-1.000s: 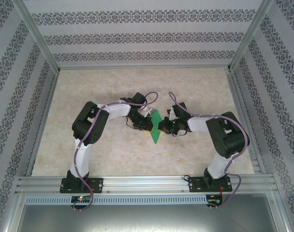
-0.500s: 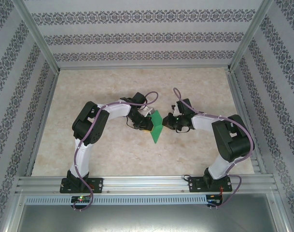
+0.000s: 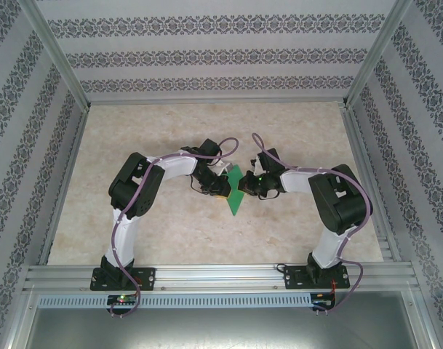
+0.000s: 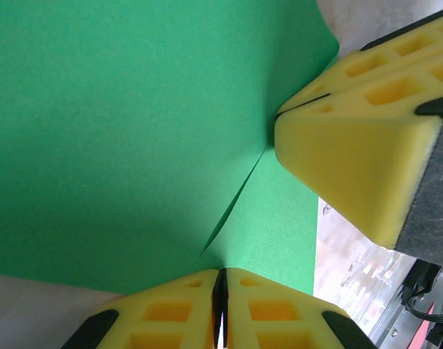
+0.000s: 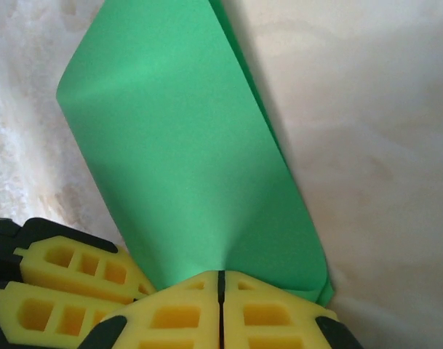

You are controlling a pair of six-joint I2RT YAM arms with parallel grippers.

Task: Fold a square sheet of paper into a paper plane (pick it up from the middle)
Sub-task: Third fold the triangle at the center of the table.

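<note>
Your left gripper (image 4: 221, 280) clamped on the square sheet of paper (image 4: 134, 123), your right gripper (image 5: 221, 280) pinching its opposite side

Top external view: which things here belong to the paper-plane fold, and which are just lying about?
Job in hand: green paper sheet, folded; left pincer, shut on it; right pincer, shut on it.
Not part of it: marbled table; aluminium frame rail; patterned walls.
</note>
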